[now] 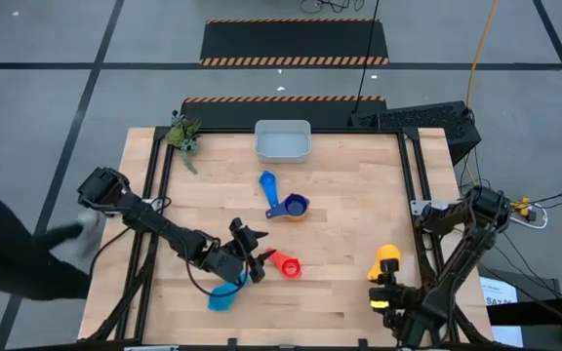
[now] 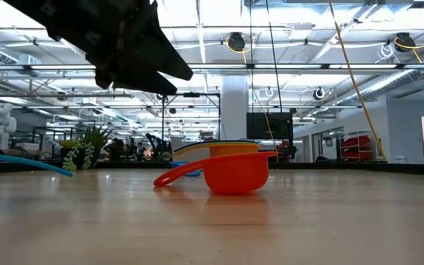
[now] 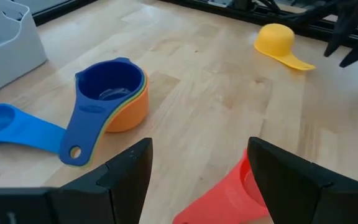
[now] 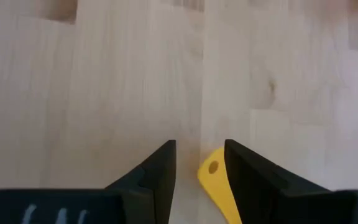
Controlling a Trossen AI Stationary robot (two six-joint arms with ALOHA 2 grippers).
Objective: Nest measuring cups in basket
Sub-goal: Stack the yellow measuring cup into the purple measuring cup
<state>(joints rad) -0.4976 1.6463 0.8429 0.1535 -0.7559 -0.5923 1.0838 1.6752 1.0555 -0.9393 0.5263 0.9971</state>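
The red cup (image 1: pixel 288 266) stands upright on the table, its handle (image 3: pixel 207 205) toward my left gripper (image 1: pixel 259 252). That gripper hangs open above the handle (image 3: pixel 197 149), clear of it in the low view (image 2: pixel 135 51). The yellow cup (image 1: pixel 386 256) lies mouth down near the right edge (image 3: pixel 277 38). My right gripper (image 1: pixel 382 289) stands over its handle end (image 4: pixel 213 177), with a narrow gap between the fingers. A navy cup nested in an orange one (image 3: pixel 107 93) stands mid-table, beside a blue cup (image 1: pixel 267 183). A light blue cup (image 1: pixel 224 295) lies near the front. The basket (image 1: pixel 283 141) stands at the far edge. My right gripper comes steeply from above over the free end of the yellow cup's handle (image 4: pixel 211 169), which shows between its two fingers. Whether a finger touches it, I cannot tell. In the left wrist view the cup and its handle lie flat on the table.
A small green plant (image 1: pixel 183 135) stands at the far left corner. A person's dark-clothed legs show on the floor by the table's left side. Bare wood lies between the red cup and the yellow one.
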